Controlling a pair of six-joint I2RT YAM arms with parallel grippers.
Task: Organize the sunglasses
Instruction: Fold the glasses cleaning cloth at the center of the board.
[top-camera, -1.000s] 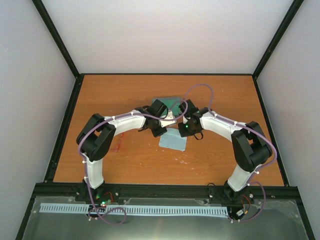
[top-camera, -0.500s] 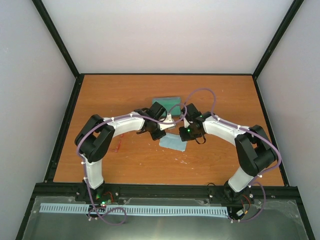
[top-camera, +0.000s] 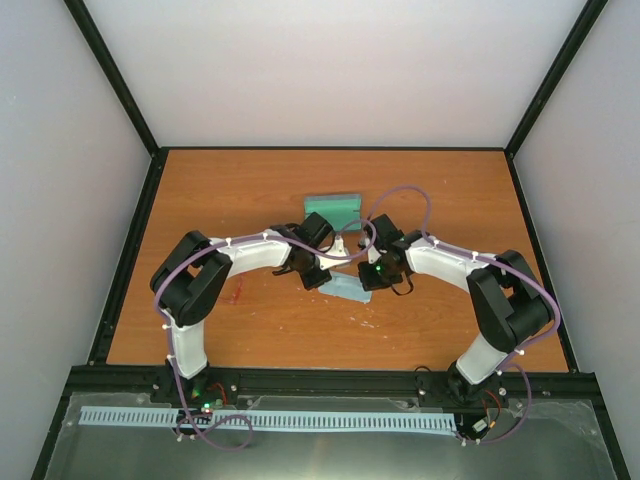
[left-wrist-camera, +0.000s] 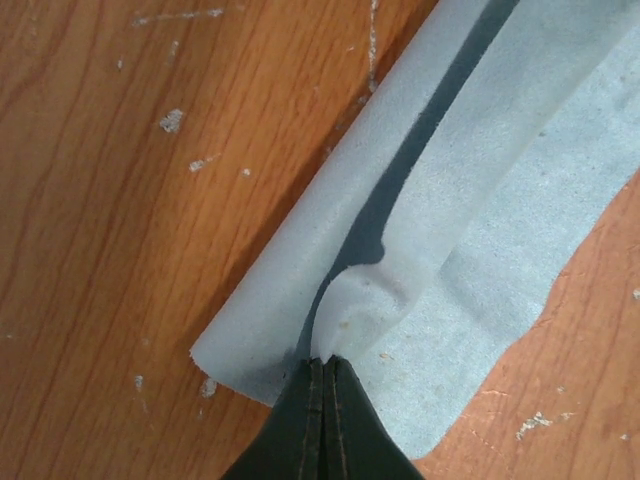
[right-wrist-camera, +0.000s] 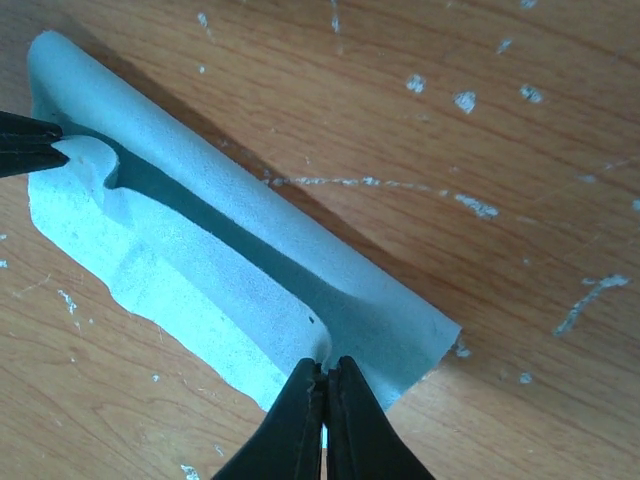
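In the top view, both arms bend inward and meet over the middle of the orange-brown surface (top-camera: 450, 200). The left gripper (top-camera: 320, 279) and the right gripper (top-camera: 366, 282) point down at either end of a light blue cloth (top-camera: 346, 289), which shows only as a small strip between them. A green case (top-camera: 332, 208) lies just beyond the two wrists, toward the far edge. The sunglasses (top-camera: 237, 290) lie apart from all this on the left part of the surface, just beside the left arm's elbow. They show as a thin red-pink shape, too small to tell which way they face.

In the left wrist view, the left gripper (left-wrist-camera: 322, 368) has its fingers pressed together on one edge of the cloth (left-wrist-camera: 480, 200). That edge is lifted and curled over, so the cloth forms a loose fold with a dark shadowed hollow running along it. Scratched wood shows around it.

In the right wrist view, the right gripper (right-wrist-camera: 325, 378) is likewise pinched tight on the cloth (right-wrist-camera: 200, 260) at its near edge. The dark tip of the left gripper (right-wrist-camera: 35, 142) grips the same folded cloth at the far left end.
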